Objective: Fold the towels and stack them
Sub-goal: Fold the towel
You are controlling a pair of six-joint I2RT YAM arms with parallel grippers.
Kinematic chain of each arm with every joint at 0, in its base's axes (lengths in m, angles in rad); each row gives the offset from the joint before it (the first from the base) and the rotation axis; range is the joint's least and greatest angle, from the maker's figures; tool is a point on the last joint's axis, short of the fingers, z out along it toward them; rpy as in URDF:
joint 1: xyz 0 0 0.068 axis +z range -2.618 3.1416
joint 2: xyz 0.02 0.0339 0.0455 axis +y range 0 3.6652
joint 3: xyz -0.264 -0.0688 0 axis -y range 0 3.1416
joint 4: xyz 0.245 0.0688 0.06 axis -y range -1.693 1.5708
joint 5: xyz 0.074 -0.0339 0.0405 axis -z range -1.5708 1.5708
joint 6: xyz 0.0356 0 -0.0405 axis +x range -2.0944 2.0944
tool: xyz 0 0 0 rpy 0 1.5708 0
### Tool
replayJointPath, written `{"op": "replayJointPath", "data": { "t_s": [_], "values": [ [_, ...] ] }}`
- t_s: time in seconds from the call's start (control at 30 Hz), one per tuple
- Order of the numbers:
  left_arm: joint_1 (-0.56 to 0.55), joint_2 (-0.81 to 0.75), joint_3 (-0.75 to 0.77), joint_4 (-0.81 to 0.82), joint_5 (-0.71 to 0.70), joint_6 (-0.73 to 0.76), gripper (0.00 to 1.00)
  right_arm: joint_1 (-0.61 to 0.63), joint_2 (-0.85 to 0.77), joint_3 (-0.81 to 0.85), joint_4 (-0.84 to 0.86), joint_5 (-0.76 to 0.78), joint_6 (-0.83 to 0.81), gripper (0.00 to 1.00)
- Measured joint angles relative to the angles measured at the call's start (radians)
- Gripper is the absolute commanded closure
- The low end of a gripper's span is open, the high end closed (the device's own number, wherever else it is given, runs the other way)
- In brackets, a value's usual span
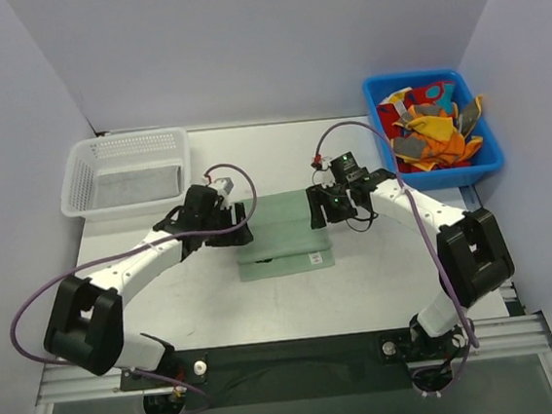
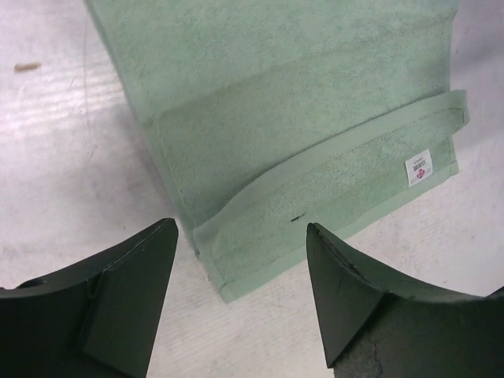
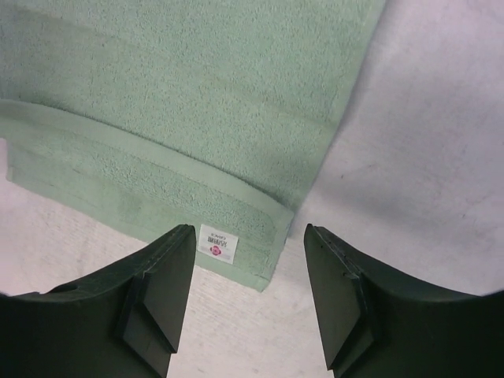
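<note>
A pale green towel [image 1: 281,234] lies folded on the table between my two grippers, its white label at the near right corner. My left gripper [image 1: 239,223] is open and empty at the towel's left edge; in the left wrist view the gripper [image 2: 241,227] hangs over the towel's [image 2: 299,110] near left corner. My right gripper [image 1: 316,208] is open and empty at the towel's right edge; in the right wrist view the gripper [image 3: 249,230] hangs over the near right corner of the towel [image 3: 197,87] by the label [image 3: 217,246]. A grey towel [image 1: 137,186] lies flat in the basket. Orange and red towels [image 1: 430,129] sit crumpled in the bin.
The white mesh basket [image 1: 78,182] stands at the back left. The blue bin [image 1: 449,178] stands at the back right. White walls close the table at the back and sides.
</note>
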Motion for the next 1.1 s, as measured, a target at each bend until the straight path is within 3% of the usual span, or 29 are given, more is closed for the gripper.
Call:
{"op": "replayJointPath", "data": {
  "t_s": [0.17, 0.4, 0.7, 1.1],
  "values": [
    [-0.002, 0.187, 0.144, -0.024, 0.061, 0.091, 0.23, 0.000, 0.099, 0.077, 0.001, -0.016, -0.059, 0.41],
    [-0.014, 0.314, 0.186, -0.062, 0.129, 0.143, 0.31, 0.000, 0.207, 0.097, -0.003, -0.075, -0.120, 0.44],
    [-0.039, 0.319, 0.172, -0.080, 0.201, 0.140, 0.47, 0.005, 0.217, 0.097, -0.008, -0.165, -0.142, 0.50],
    [-0.056, 0.257, 0.065, -0.074, 0.244, 0.117, 0.48, 0.010, 0.209, 0.047, -0.013, -0.218, -0.144, 0.55]
  ]
}}
